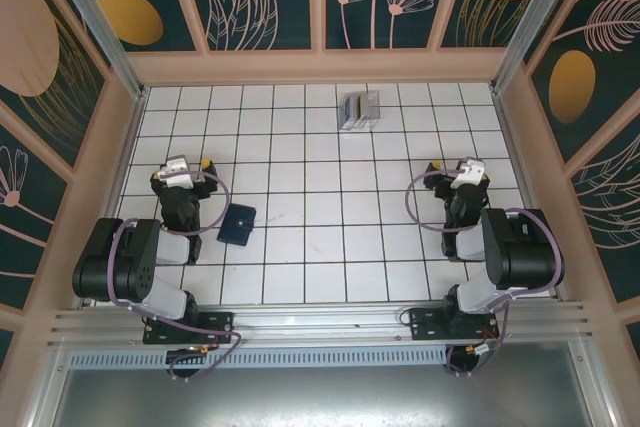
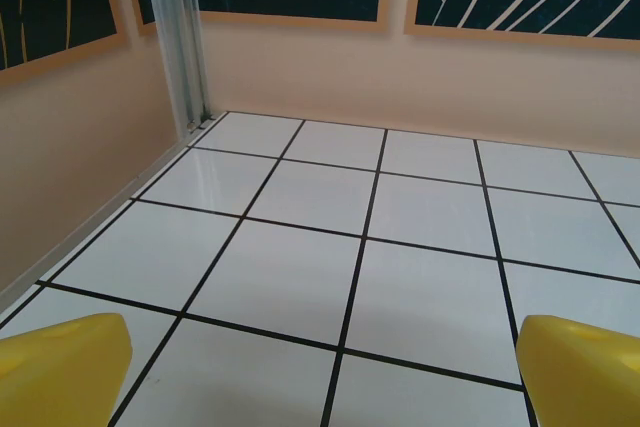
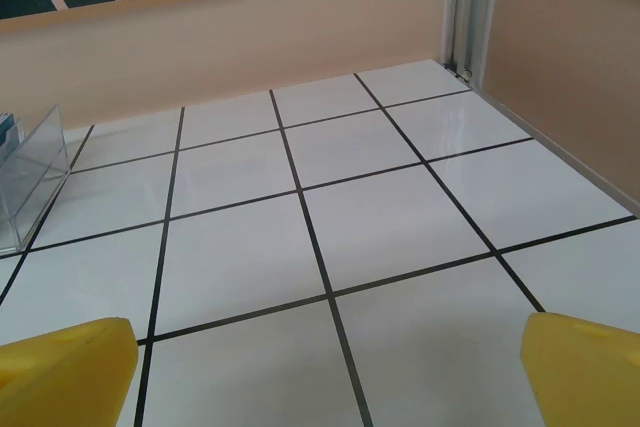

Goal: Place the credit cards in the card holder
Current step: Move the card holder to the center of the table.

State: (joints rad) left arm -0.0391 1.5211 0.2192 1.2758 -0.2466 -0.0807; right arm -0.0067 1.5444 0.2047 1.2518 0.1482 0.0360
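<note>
The credit cards [image 1: 360,109] are stood in a clear rack [image 3: 25,177] at the worktop's [image 1: 300,267] 12 o'clock. The card holder [image 1: 237,224], seemingly closed, is laid at 8 o'clock, just beside the left gripper [image 1: 185,168]. Its jaws and those of the right gripper [image 1: 463,171] are spread wide, empty. A card is best pinched by its upper edge. Glossy white tiles are enclosed by peach walls.

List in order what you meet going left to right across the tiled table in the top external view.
Left arm's fingers → card holder → credit cards → right arm's fingers.
</note>
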